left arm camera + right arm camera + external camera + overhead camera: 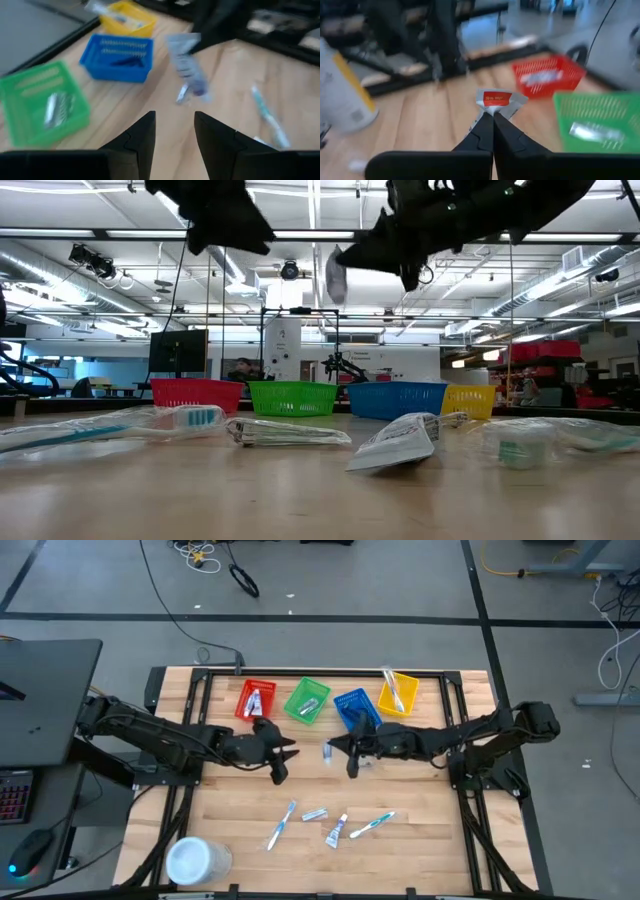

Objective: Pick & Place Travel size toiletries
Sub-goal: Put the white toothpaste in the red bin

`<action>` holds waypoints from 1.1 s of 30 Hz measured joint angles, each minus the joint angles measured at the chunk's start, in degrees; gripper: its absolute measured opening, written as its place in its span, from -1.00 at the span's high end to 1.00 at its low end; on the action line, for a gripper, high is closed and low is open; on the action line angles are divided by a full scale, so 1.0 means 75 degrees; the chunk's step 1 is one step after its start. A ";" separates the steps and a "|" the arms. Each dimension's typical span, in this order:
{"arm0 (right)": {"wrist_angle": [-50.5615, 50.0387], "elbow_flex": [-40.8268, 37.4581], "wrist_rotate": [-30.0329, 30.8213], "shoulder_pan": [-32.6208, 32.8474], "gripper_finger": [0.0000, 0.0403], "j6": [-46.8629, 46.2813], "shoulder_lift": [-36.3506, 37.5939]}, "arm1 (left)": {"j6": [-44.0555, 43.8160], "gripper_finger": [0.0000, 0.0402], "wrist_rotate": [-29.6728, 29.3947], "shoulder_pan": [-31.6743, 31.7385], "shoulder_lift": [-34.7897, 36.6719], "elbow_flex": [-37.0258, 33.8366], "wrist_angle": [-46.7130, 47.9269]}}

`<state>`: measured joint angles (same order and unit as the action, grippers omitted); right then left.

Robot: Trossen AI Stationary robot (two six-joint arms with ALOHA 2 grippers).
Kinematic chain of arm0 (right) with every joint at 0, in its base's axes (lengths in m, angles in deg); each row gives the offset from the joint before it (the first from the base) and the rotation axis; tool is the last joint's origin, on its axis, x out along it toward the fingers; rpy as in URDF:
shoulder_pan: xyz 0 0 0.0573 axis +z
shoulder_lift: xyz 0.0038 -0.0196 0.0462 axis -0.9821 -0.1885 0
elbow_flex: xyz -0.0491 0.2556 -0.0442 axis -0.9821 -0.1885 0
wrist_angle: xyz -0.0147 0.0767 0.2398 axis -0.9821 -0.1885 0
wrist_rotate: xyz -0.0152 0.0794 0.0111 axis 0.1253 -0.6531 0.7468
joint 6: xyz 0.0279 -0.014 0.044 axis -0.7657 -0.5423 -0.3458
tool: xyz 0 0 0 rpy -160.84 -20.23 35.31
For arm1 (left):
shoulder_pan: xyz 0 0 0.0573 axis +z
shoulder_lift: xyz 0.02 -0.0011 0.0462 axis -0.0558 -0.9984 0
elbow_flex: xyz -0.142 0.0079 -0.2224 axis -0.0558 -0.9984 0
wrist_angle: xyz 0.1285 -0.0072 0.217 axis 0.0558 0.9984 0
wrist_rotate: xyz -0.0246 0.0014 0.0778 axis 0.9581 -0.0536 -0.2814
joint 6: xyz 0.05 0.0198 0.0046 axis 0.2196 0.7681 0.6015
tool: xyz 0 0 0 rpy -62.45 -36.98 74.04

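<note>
My right gripper (333, 748) hovers above the table's middle, in front of the blue basket (355, 708), shut on a small pale toiletry packet (186, 67) with a red label (494, 98). My left gripper (286, 752) faces it from the left, open with nothing between its fingers (174, 125). On the wood nearer the front lie two blue-white toothbrushes (281, 824) (371, 825), a flat packet (315, 814) and a small tube (337, 830). The red basket (256, 700), green basket (307, 702) and yellow basket (398, 693) each hold items. My right gripper pinches one end of the packet (492, 107) between its two shut fingertips; the labelled end sticks out just past them. The fingers reach nearly level from the table's right. The packet is lifted clear of the table and hangs down below the fingers (335, 278).
The four baskets stand in a row along the far edge. A big white round tub (195, 860) stands at the front left corner. Bare wood lies between the two grippers and the loose items at the front.
</note>
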<state>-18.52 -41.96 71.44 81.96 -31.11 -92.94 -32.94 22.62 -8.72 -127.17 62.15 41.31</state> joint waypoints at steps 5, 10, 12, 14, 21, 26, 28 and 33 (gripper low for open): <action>0.1120 0.0000 0.0158 -0.0043 1.00 0.0852 0.0000 | 0.0501 0.29 0.0770 0.0054 -0.0369 0.0030 -0.1236; 0.1550 0.0009 0.0094 -0.0040 1.00 0.1284 0.0006 | 0.0777 0.28 0.0974 0.0235 -0.0888 0.0005 -0.1950; 0.1542 0.0009 0.0094 -0.0040 1.00 0.1279 0.0006 | 0.0732 0.26 0.1158 0.0393 -0.1005 0.0003 -0.2035; 0.1537 0.0009 0.0094 -0.0040 1.00 0.1279 0.0006 | 0.0696 0.22 0.1332 0.0540 -0.1101 -0.0002 -0.2078; 0.1614 0.0009 0.0097 -0.0040 1.00 0.1458 0.0006 | 0.0758 -0.04 0.2012 0.0880 -0.1219 -0.0001 -0.2526; 0.1983 0.0009 0.0085 -0.0040 1.00 0.1474 0.0000 | 0.0773 -0.19 0.1951 0.1039 -0.1225 -0.0001 -0.2601; 0.2097 0.0009 0.0084 -0.0040 1.00 0.1473 0.0000 | 0.0783 -0.21 0.1918 0.1109 -0.1227 -0.0001 -0.2686; 0.2221 0.0009 0.0085 -0.0041 1.00 0.1471 0.0000 | 0.0932 -0.20 0.1906 0.1209 -0.1227 -0.0001 -0.2765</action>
<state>-1.86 -41.90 72.08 81.66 -20.08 -92.94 -25.95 36.91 0.34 -136.37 62.15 20.57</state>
